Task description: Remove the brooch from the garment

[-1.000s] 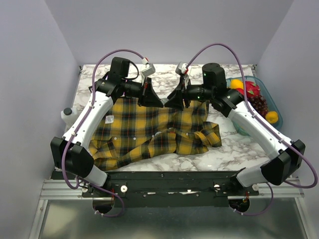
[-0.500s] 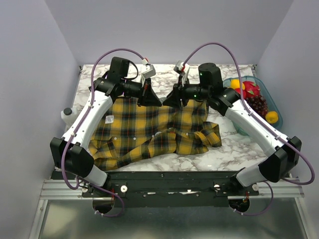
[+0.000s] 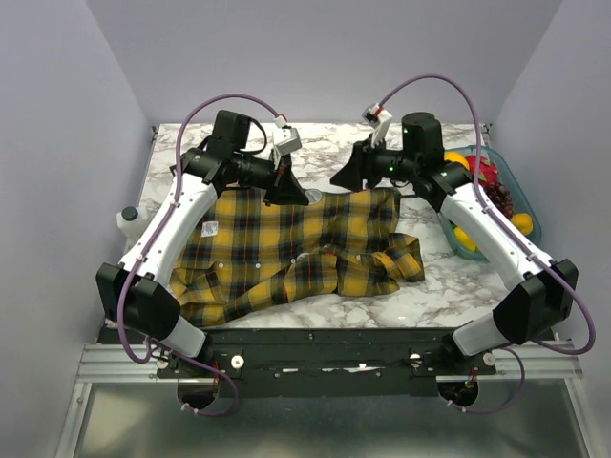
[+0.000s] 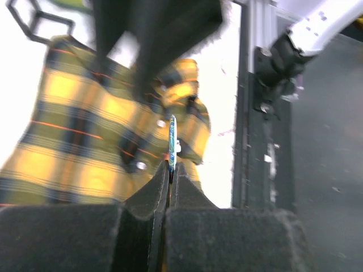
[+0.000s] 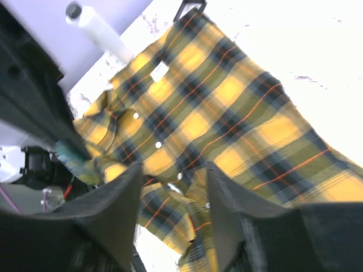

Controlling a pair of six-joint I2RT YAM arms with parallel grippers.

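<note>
The garment (image 3: 305, 243), a yellow and dark plaid shirt, lies spread on the marble table; it also shows in the left wrist view (image 4: 85, 130) and the right wrist view (image 5: 227, 107). My left gripper (image 3: 289, 191) hangs over the shirt's far edge. Its fingers are shut (image 4: 170, 170) on the brooch (image 4: 172, 139), a thin teal disc seen edge-on, held clear above the cloth. The brooch also shows in the right wrist view (image 5: 72, 153) at the left gripper's tip. My right gripper (image 3: 344, 178) is open and empty (image 5: 173, 170), raised above the shirt's far edge.
A teal basket (image 3: 503, 157) of fruit stands at the right, under the right arm. A white bottle (image 3: 129, 221) stands at the table's left edge. A black frame (image 4: 37, 25) lies beyond the shirt. Bare marble (image 3: 449, 277) shows right of the shirt.
My right gripper has moved away from the brooch, opened and drawn back up to the right. The cloth has not moved. My left gripper has stayed put.
</note>
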